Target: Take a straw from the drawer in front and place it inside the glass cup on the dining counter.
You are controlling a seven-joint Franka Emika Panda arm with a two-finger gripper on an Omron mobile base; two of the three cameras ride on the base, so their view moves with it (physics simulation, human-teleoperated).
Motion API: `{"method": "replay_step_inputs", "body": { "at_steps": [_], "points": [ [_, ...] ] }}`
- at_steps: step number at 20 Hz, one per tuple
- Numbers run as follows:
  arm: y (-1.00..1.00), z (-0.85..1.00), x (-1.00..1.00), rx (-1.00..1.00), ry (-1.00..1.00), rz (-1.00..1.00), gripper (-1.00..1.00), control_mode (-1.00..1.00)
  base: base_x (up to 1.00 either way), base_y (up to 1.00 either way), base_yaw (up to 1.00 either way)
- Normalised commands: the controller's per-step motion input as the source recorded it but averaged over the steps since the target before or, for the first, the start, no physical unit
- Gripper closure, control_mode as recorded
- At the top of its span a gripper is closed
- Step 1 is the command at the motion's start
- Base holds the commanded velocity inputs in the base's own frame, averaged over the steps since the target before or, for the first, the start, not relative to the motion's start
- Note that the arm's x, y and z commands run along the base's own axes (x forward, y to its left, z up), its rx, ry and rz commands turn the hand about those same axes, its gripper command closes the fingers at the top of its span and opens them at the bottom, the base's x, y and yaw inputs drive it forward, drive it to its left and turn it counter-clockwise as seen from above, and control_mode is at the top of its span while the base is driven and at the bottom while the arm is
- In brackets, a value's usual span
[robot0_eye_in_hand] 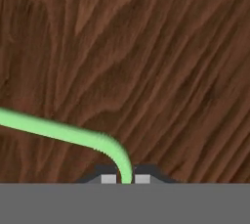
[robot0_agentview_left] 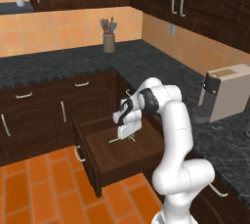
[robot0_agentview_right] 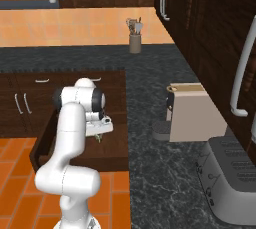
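The dark brown drawer (robot0_agentview_left: 127,157) stands pulled open in front of the lower cabinets, its silver handle (robot0_agentview_left: 78,154) on the front. The thin green straw (robot0_eye_in_hand: 63,132) lies on the drawer's wooden floor, its bent end curving down between my fingertips. My gripper (robot0_eye_in_hand: 126,179) is low inside the drawer and shut on the straw's bent end. In the left base view the straw (robot0_agentview_left: 115,141) pokes out to the left under the gripper (robot0_agentview_left: 128,137). From the right base view the gripper (robot0_agentview_right: 99,135) hangs over the drawer (robot0_agentview_right: 112,148). The glass cup and the dining counter are at the top left of both base views.
Dark granite counters run along the walls, with a utensil holder (robot0_agentview_left: 109,41) at the back. A beige coffee machine (robot0_agentview_left: 227,92) and a metal toaster (robot0_agentview_right: 235,183) stand on the right counter. Orange tiles (robot0_agentview_left: 44,189) cover the floor before the drawer.
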Motion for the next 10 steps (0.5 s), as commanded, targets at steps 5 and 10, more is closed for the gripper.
{"method": "replay_step_inputs", "body": {
  "at_steps": [5, 10],
  "points": [
    [0.01, 1.0, -0.48, 0.1, -0.19, 0.0, 1.0, -1.0, 0.0, 0.0, 0.0],
    [0.03, 1.0, -0.14, 0.0, -0.15, -0.01, 1.0, -1.0, 0.0, 0.0, 0.0]
  ]
}}
